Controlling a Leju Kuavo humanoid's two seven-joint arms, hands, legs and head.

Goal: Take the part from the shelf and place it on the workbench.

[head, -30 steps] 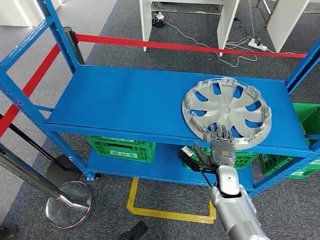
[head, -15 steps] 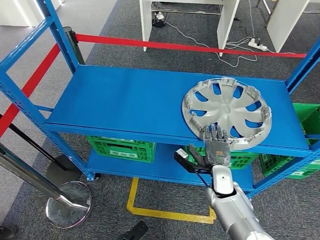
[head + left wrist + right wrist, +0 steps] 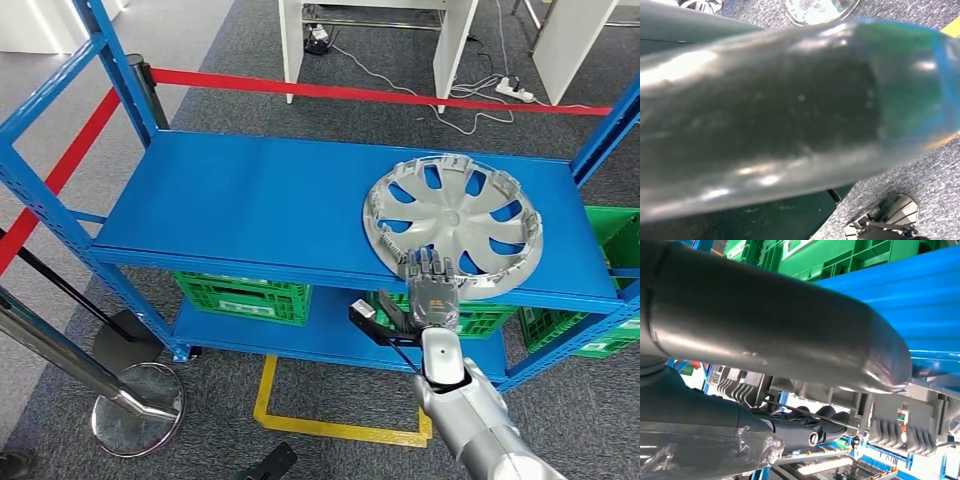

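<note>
Blue steel shelf (image 3: 249, 205) carries the silver plastic wheel cover (image 3: 453, 222) flat at its right end. My right hand (image 3: 432, 292) reaches its near rim, fingers over the edge; grasp unconfirmed. Step: pickup. Next: secure rim, lift clear.

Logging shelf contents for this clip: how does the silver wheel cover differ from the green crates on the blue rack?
The wheel cover is round, flat and silver-grey; the green crates are boxy with slatted sides. The wheel cover lies on the upper shelf, overhanging its front edge near the right hand; the green crates sit on the lower shelf. Both are on the same blue rack.
</note>
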